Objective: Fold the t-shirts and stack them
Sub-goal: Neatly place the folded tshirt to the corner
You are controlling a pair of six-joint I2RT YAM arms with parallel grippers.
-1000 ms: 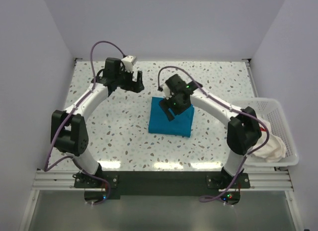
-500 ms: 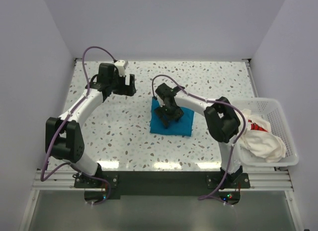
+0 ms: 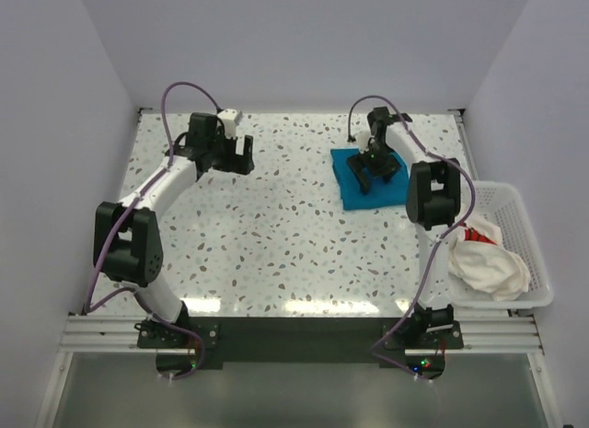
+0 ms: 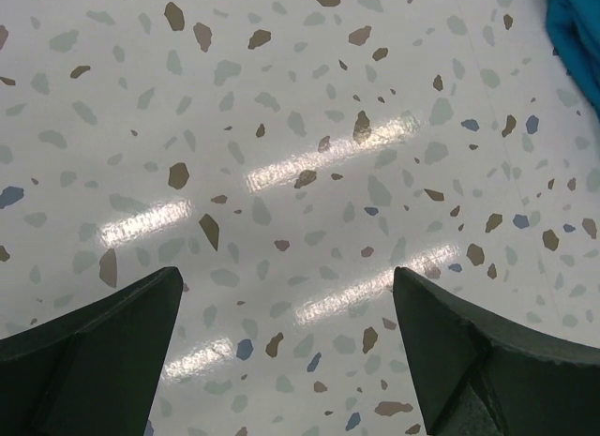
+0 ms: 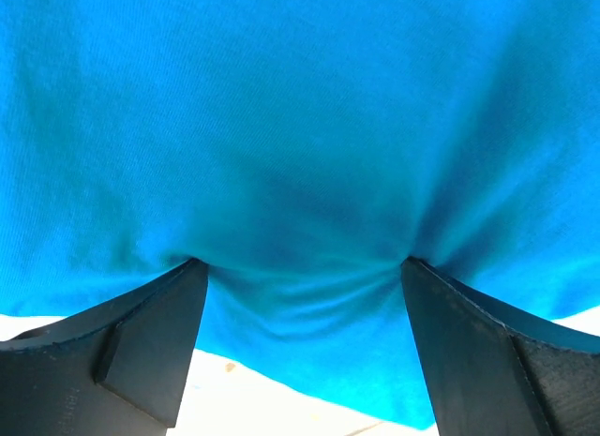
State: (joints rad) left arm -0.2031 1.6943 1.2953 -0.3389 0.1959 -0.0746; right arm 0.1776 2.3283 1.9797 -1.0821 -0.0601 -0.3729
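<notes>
Top external view: a second ago the folded teal t-shirt [image 3: 354, 196] lay at mid-table. It now lies at the far right of the table [image 3: 276, 225], near the back edge. The right arm has swung out with it, and the right gripper [image 3: 375, 170] stands on top of the cloth. The left gripper [image 3: 237, 163] hangs over bare table at the far left, much where it was, well apart from the shirt. A white t-shirt with red marks [image 3: 492, 267] sits bunched in the mesh basket [image 3: 488, 187] at the right edge.

Left wrist view: the left gripper [image 4: 286, 272] has its fingers [image 4: 94, 352] spread wide, with nothing between them but speckled table surface. One corner of the teal shirt [image 4: 577, 33] shows at upper right, which the overhead view does not suggest lies so near.

Right wrist view: the right gripper [image 5: 302, 263] is spread wide. Both fingertips [image 5: 150, 323] press down into the teal shirt [image 5: 300, 108], and the cloth puckers in the span between them. This contact cannot be read from overhead. A strip of table shows below the shirt's edge.
</notes>
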